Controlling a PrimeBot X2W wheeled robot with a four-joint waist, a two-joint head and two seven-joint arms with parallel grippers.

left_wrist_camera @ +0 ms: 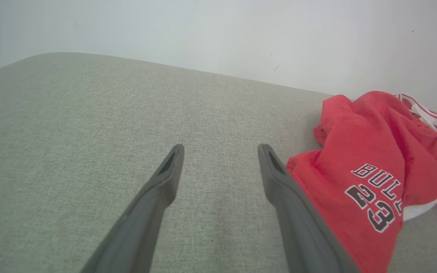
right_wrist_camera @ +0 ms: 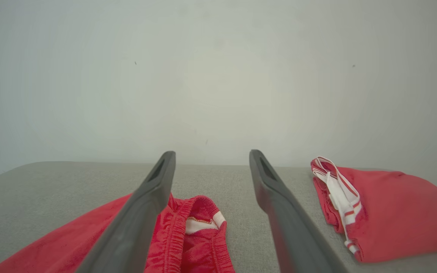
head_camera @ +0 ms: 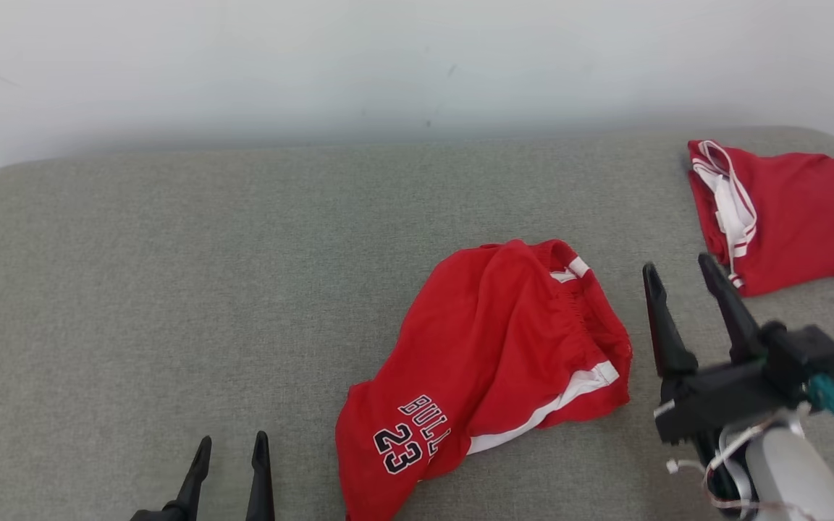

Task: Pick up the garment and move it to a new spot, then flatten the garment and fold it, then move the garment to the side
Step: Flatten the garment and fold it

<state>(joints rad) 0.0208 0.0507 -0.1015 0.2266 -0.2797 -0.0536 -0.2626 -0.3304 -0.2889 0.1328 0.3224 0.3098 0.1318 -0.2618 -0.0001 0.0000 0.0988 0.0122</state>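
Red Bulls shorts [head_camera: 489,354] lie crumpled, centre-near on the grey cushion [head_camera: 171,289]. Right gripper [head_camera: 677,264] is spread and empty, just right of the waistband. Left gripper [head_camera: 233,438] is spread and empty, near left. To flatten, I'd pinch opposite edges and pull evenly, avoiding the folded red garment [head_camera: 801,217] far right.

Red shorts [head_camera: 489,340] lie crumpled, number 23 showing.

Left end effector [head_camera: 232,439], right end effector [head_camera: 677,263]: fingers apart

Red shorts [head_camera: 493,340], white stripes, black numerals; grey surface [head_camera: 171,289].
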